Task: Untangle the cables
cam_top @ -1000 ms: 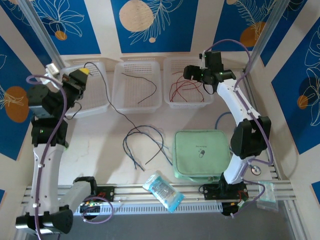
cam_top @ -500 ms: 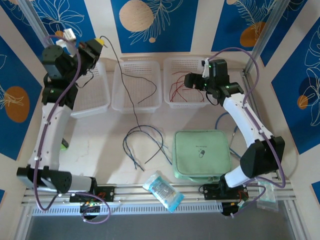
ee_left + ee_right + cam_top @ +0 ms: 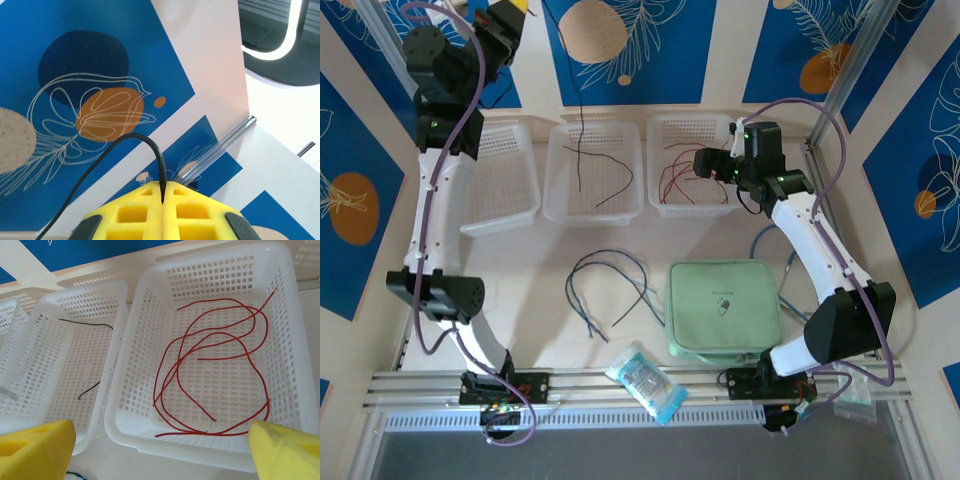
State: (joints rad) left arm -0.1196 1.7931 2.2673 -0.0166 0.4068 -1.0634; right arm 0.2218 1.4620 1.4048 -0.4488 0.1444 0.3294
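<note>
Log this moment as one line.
left tool: shut on black cable, high | right tool: open above red cables | blue-grey cables: on table

The top external camera looks steeply down from high behind the near edge, taking in the whole white table (image 3: 530,280). The right wrist camera looks down from close above the right-hand white perforated plastic basket (image 3: 300,340), which the overhead view shares. The left wrist camera tilts upward toward a blue flower-patterned wall panel (image 3: 150,60).

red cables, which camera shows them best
The right wrist view: the red cables appear close up, every loop traceable as they lie in the right-hand basket. The top external view shows them in the same basket, but small, thin and hard to follow.
</note>
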